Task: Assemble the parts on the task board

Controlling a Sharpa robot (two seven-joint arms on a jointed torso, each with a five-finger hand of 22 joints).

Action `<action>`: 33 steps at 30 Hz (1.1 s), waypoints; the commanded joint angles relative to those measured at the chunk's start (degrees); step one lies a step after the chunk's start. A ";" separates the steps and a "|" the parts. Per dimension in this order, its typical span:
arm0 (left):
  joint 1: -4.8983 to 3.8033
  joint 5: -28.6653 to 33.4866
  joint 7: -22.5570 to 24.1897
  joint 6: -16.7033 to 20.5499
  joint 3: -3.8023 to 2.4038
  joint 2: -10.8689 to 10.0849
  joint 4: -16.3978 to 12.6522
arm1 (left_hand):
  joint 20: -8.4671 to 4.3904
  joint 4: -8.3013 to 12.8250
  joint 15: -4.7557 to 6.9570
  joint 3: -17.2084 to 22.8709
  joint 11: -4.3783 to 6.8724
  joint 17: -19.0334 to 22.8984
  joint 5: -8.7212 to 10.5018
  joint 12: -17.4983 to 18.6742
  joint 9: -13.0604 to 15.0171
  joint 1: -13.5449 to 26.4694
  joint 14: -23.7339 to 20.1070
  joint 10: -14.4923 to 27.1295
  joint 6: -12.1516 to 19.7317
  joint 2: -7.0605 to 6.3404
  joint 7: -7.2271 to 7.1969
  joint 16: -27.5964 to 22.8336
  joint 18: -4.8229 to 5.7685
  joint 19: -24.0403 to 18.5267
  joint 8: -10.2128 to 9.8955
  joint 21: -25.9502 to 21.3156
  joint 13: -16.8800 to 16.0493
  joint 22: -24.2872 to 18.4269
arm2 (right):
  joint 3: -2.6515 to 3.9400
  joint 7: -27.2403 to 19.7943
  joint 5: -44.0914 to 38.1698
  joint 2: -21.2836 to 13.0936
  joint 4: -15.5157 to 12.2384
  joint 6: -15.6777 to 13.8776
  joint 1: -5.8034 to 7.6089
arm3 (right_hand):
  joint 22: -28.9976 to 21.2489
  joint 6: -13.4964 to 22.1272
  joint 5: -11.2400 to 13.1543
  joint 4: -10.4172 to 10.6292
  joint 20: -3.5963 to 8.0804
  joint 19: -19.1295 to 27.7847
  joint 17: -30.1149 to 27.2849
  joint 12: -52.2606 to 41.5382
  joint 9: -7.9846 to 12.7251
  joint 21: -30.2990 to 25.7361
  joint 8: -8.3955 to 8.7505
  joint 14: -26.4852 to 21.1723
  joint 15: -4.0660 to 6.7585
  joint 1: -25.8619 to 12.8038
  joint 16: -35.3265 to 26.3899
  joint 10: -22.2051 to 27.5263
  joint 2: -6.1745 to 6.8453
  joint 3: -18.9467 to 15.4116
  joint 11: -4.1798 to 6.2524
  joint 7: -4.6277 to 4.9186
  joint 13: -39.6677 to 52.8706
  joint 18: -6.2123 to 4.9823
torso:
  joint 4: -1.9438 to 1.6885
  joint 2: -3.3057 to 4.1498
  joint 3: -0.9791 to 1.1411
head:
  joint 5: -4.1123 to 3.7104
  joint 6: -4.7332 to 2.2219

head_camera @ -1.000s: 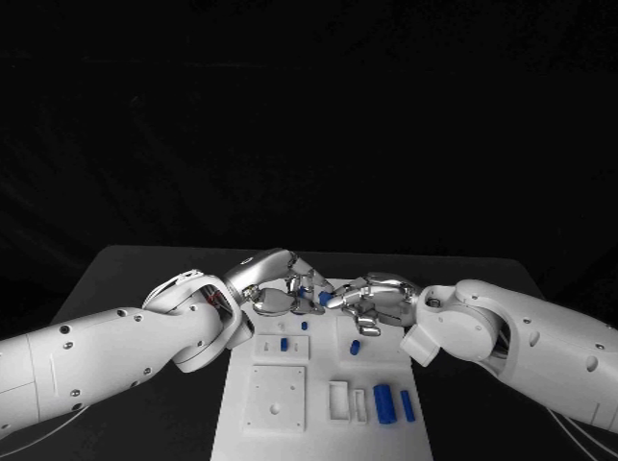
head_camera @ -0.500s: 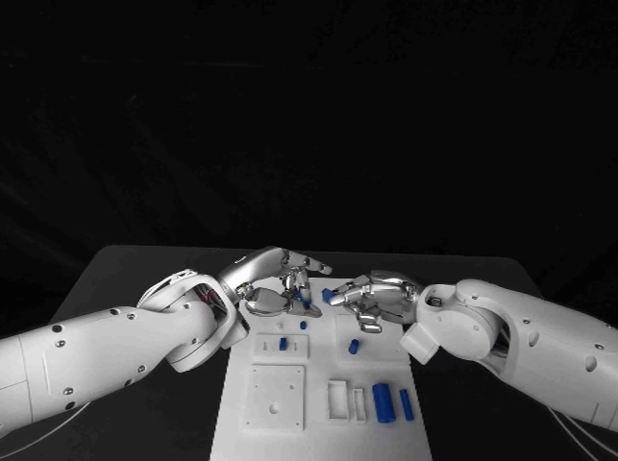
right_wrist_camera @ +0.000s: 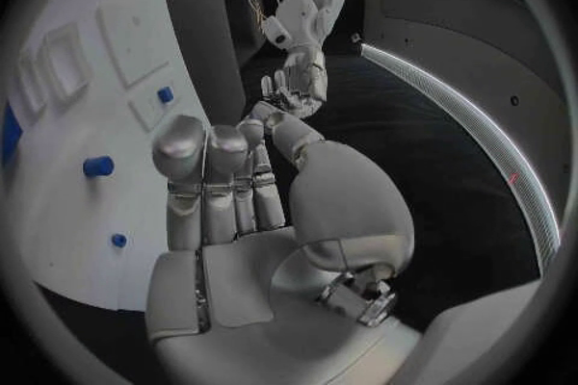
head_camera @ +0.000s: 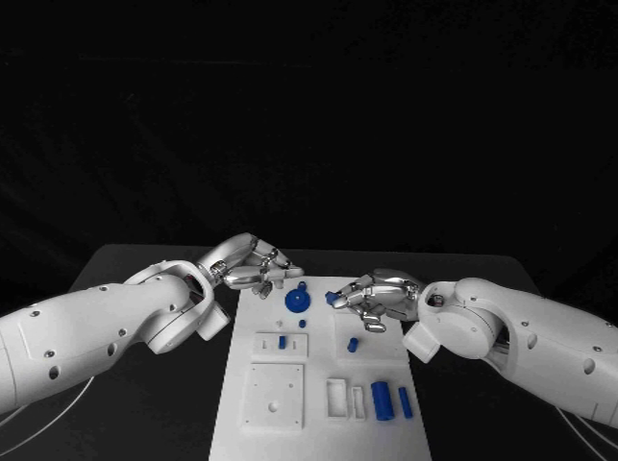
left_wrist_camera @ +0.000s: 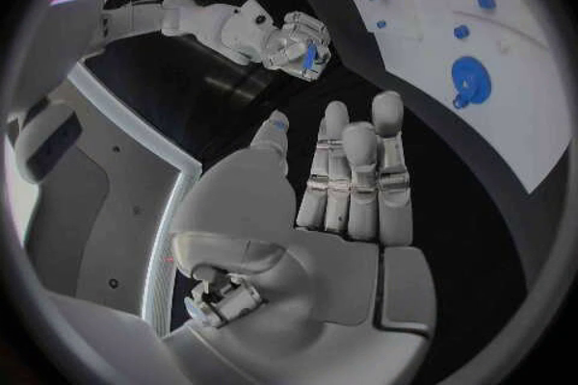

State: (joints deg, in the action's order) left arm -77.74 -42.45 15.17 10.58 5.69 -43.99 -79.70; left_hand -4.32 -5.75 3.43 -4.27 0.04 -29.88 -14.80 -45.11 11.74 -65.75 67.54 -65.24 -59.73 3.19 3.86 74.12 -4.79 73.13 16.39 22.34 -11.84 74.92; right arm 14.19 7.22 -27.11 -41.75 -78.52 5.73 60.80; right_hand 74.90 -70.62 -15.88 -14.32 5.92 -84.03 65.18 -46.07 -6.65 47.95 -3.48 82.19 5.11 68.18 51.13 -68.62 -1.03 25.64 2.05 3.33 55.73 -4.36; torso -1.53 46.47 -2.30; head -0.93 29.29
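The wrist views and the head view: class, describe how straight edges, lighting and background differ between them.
In the left wrist view the task board has an edge that bows into a curve, fisheye distortion, and a dark ring frames the circle. In the right wrist view the same bending shows, with a dark background behind the left hand. In the head view the board's edges run straight, and everything beyond the table is black.
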 commanded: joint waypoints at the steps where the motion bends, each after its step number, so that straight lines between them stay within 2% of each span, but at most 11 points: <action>1: -0.61 6.69 -8.96 -15.71 0.02 0.64 0.95 | -0.93 1.72 0.66 0.02 0.96 -1.43 -1.03 -4.34 8.61 -0.53 0.98 1.04 2.77 1.20 -1.52 2.11 1.25 -0.11 6.31 4.21 -3.66 1.49 | 0.00 2.37 -5.57 -0.09 -0.17 2.35 -0.04 | 5.99 -0.27 -0.05 -0.07 0.52 -0.27 0.00 0.40 -3.07 -0.15 -0.19 0.10 0.22 -0.10 0.14 -0.23 -0.14 0.21 -0.09 0.03 -0.03 0.47 | -0.04 -0.14 0.05 | 0.09 0.20; 3: -0.88 6.92 -10.37 -17.91 0.12 1.18 1.56 | -1.14 1.06 0.85 0.06 1.49 -2.35 -1.66 -7.32 16.05 0.26 0.99 2.14 5.36 2.33 -1.85 2.74 1.26 -1.15 11.47 7.01 -6.15 1.43 | 0.00 3.23 -6.37 -0.11 -0.18 3.00 0.02 | 5.98 -0.30 -0.09 -0.18 0.53 -0.26 0.01 0.41 -3.11 -0.17 -0.20 0.12 0.23 -0.08 0.14 -0.29 -0.11 0.20 -0.08 0.03 -0.03 0.46 | -0.07 -0.14 0.02 | 0.19 0.32; 6: -1.15 7.07 -11.55 -19.62 0.33 2.15 2.50 | -1.28 -2.20 1.08 0.71 1.78 -3.40 -9.51 -9.33 24.13 1.79 0.79 3.40 8.13 2.72 -2.82 3.03 1.34 -2.38 17.24 9.06 -7.76 1.35 | -0.01 4.35 -6.21 -0.03 -0.03 4.19 0.31 | 6.01 -0.34 0.04 -0.24 0.53 -0.28 0.05 0.40 -3.14 -0.09 -0.19 0.15 0.24 -0.12 0.21 -0.34 -0.11 0.24 -0.07 0.01 0.00 0.47 | -0.07 -0.15 -0.07 | 0.35 0.41; 8: -1.26 7.18 -11.69 -20.14 0.48 2.80 3.10 | -1.36 -4.67 1.22 1.57 2.03 -3.82 -13.62 -9.98 28.32 2.99 0.66 3.89 9.34 1.98 -3.19 3.14 1.42 -2.93 20.47 9.78 -8.21 1.30 | -0.02 5.21 -4.06 0.21 0.43 5.28 0.69 | 5.99 -0.36 0.41 -0.28 0.52 -0.25 0.02 0.39 -3.16 -0.16 -0.19 0.12 0.23 -0.17 0.13 -0.38 -0.12 0.26 -0.07 0.00 0.02 0.47 | -0.05 -0.16 -0.04 | 0.53 0.42; 11: -1.33 7.38 -11.71 -20.60 0.64 3.40 3.62 | -1.47 -8.62 1.23 3.57 2.27 -3.97 -16.57 -11.22 34.16 4.72 0.15 4.68 11.23 -0.12 -3.57 3.09 1.59 -3.78 24.74 10.74 -8.94 1.21 | -0.10 5.94 -2.16 0.66 1.21 6.26 1.21 | 5.96 -0.35 -0.27 -0.29 0.51 -0.18 0.02 0.41 -3.18 -0.32 -0.20 0.08 0.21 -0.28 0.11 -0.35 -0.12 0.23 -0.08 0.00 0.06 0.47 | 0.09 -0.15 0.04 | 0.72 0.42; 17: -1.40 7.56 -11.39 -21.42 1.26 4.30 4.08 | -0.93 -10.08 0.69 3.40 1.46 -3.72 -15.73 -11.94 35.09 7.07 -1.14 6.35 12.53 -2.23 -2.75 3.05 1.46 -4.79 23.94 10.76 -9.30 1.11 | -0.66 7.21 0.37 1.99 3.14 8.06 2.37 | 5.95 -0.36 -0.14 -0.32 0.50 -0.15 0.04 0.34 -3.20 -0.37 -0.20 0.06 0.21 -0.30 0.11 -0.39 -0.12 0.18 -0.08 -0.01 0.13 0.47 | -0.07 -0.17 0.03 | 0.59 0.53; 19: -1.40 7.48 -11.18 -21.70 1.50 4.53 4.08 | -0.66 -9.56 0.42 2.98 1.20 -3.57 -13.95 -12.15 35.00 7.13 -1.70 7.01 12.79 -2.86 -2.46 3.12 1.34 -5.17 23.55 10.52 -9.33 1.08 | -1.20 7.46 0.98 2.46 3.82 8.98 2.69 | 5.96 -0.43 -0.10 -0.39 0.49 -0.10 0.07 0.18 -3.24 -0.35 -0.21 0.00 0.20 -0.35 0.13 -0.45 -0.17 0.10 -0.07 -0.03 0.33 0.48 | -0.10 -0.24 -0.01 | 0.69 0.08; 20: -1.40 7.48 -11.18 -21.70 1.50 4.53 4.08 | -0.66 -9.56 0.42 2.98 1.20 -3.57 -13.95 -12.15 35.00 7.13 -1.70 7.01 12.79 -2.86 -2.46 3.12 1.34 -5.17 23.55 10.52 -9.33 1.08 | -1.20 7.46 0.98 2.46 3.82 8.98 2.69 | 5.96 -0.43 -0.10 -0.39 0.49 -0.10 0.07 0.18 -3.24 -0.35 -0.21 0.00 0.20 -0.35 0.13 -0.45 -0.17 0.10 -0.07 -0.03 0.33 0.48 | -0.10 -0.24 -0.01 | 0.69 0.08; 21: -1.40 7.13 -11.08 -21.78 1.60 4.65 4.07 | -0.51 -9.15 0.25 2.67 1.00 -3.43 -11.50 -12.14 34.97 7.13 -2.09 7.42 13.05 -2.97 -2.25 3.03 1.31 -5.42 23.38 10.31 -9.29 1.03 | -1.48 7.56 1.22 2.65 4.08 9.46 2.82 | 5.96 -0.43 -0.27 -0.41 0.48 -0.06 0.11 0.33 -3.26 -0.36 -0.20 0.02 0.20 -0.38 0.18 -0.33 -0.17 0.07 -0.08 -0.02 0.25 0.49 | -0.04 -0.22 -0.05 | 0.69 0.05; 24: -1.40 5.92 -10.82 -21.87 1.77 4.97 4.09 | -0.05 -8.48 -0.16 1.93 0.60 -2.79 -10.42 -12.15 34.61 7.46 -2.93 8.26 13.51 -3.16 -1.87 2.87 1.09 -5.82 22.78 9.42 -9.00 0.90 | -1.91 7.81 1.66 2.96 4.35 10.51 3.04 | 5.94 -0.44 -0.39 -0.45 0.48 -0.04 0.09 0.30 -3.27 -0.43 -0.20 0.00 0.19 -0.38 0.15 -0.35 -0.15 0.05 -0.08 -0.03 0.30 0.48 | 0.04 -0.16 -0.07 | 0.50 0.13; 33: -1.40 0.05 -9.71 -21.35 1.93 5.75 4.27 | 0.74 -6.39 -0.94 1.48 -0.20 -1.11 -9.72 -11.74 31.13 6.91 -4.74 9.81 13.97 -3.20 -1.06 2.82 0.88 -5.95 20.90 6.27 -7.94 0.92 | -2.24 9.07 2.97 3.26 4.47 14.73 3.22 | 5.93 -0.43 -0.97 -0.62 0.49 0.06 0.18 0.44 -3.30 -0.45 -0.19 -0.03 0.19 -0.52 0.23 -0.24 -0.19 0.08 -0.09 -0.01 0.33 0.48 | 0.06 -0.03 -0.07 | 0.25 0.09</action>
State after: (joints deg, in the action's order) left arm -79.03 -38.64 4.27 -10.00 7.65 -38.42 -75.38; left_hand -4.01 -12.34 2.42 -2.83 -0.23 -31.03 -24.62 -57.07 42.94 -58.42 63.23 -55.78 -45.84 0.21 2.74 76.94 -3.98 67.24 37.44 28.68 -19.82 74.93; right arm 11.96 15.25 -25.66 -38.56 -74.03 16.05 64.00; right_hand 74.90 -70.66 -16.65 -14.55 5.92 -84.03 65.30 -45.85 -6.66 47.67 -3.30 82.19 5.11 68.18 51.13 -68.61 -1.03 25.71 2.03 3.50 56.12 -4.36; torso -1.47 46.40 -2.33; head -0.60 29.34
